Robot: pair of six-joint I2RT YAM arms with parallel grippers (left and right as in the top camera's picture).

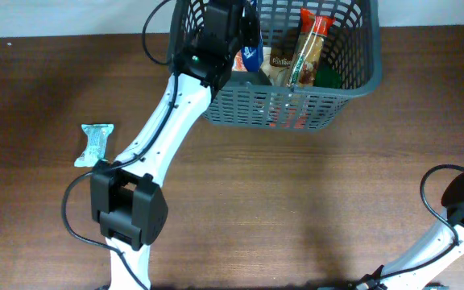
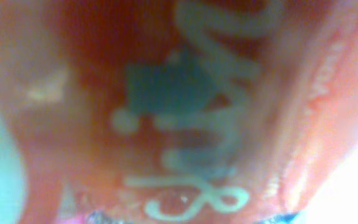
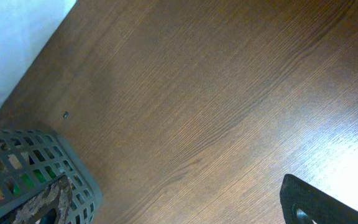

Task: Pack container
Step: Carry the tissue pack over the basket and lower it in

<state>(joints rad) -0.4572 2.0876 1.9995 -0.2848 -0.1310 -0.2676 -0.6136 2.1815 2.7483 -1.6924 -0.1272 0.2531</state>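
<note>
The left gripper point(image 1: 234, 32) is above the container point(image 1: 353, 80) at that basket's 9 o'clock end. From overhead its black head hides the fingers, so I cannot tell whether the claw is wide, narrow or holding anything. The left wrist view adds only a blur: an orange-red packet point(image 2: 166, 112) with pale curly lettering and a blue patch fills the whole picture, right up against the lens, with no finger to be seen.

Just beside the head, overhead, a blue-and-white packet point(image 1: 250, 55) shows. Further toward 3 o'clock stand a cream packet point(image 1: 279, 64) and a tall brown packet with a red top point(image 1: 308, 48). The container itself sits at 12 to 1 o'clock on the brown wooden table point(image 1: 296, 201).

A pale teal packet point(image 1: 95, 143) lies alone on the table at 9 o'clock, well apart from the basket.

The right gripper point(image 3: 316, 202) shows only as a dark edge at 5 o'clock in its wrist view; it is wide open. That view also catches the basket's slotted corner point(image 3: 73, 168) at 7 o'clock.
</note>
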